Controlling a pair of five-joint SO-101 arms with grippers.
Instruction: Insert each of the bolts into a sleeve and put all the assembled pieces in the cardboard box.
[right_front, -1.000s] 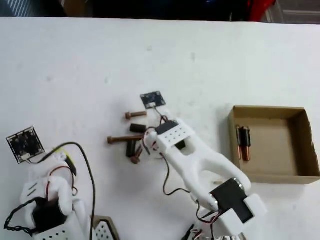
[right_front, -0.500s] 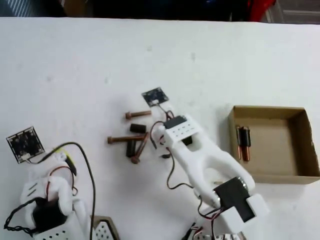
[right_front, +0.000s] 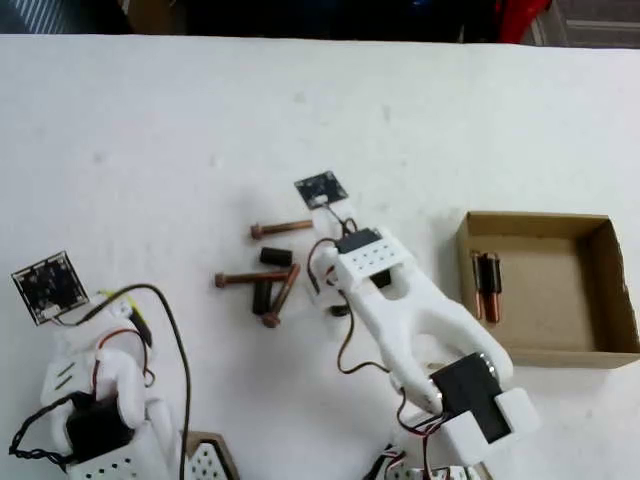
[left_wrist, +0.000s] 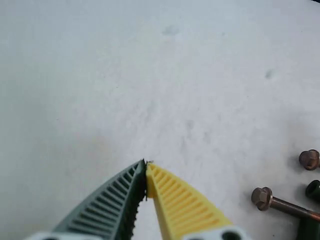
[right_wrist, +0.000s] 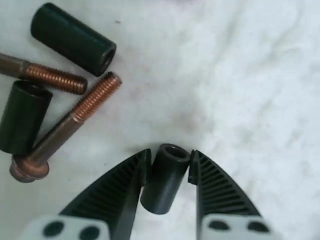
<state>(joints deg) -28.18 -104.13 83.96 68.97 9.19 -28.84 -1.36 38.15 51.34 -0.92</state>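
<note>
My right gripper (right_wrist: 168, 159) is shut on a black sleeve (right_wrist: 164, 182), which stands slightly tilted between its fingers just above the white table. In the high view this gripper (right_front: 336, 300) sits just right of the loose pile. The pile holds three copper bolts (right_front: 281, 228) (right_front: 250, 278) (right_front: 283, 294) and two black sleeves (right_front: 277, 257) (right_front: 262, 296). Two assembled pieces (right_front: 486, 286) lie along the near-left wall of the cardboard box (right_front: 588, 350). My left gripper (left_wrist: 146, 167) is shut with nothing in it, low over bare table, left of the bolts (left_wrist: 282, 204).
In the right wrist view, two sleeves (right_wrist: 72, 39) (right_wrist: 24, 117) and two bolt shafts (right_wrist: 52, 78) (right_wrist: 67, 127) lie close beside the gripper. The left arm (right_front: 100, 400) rests at the near-left corner. Open white table stretches behind the pile and between pile and box.
The right arm has drawn to the right, away from the pile, with the sleeve in its gripper. The left arm has barely shifted.
</note>
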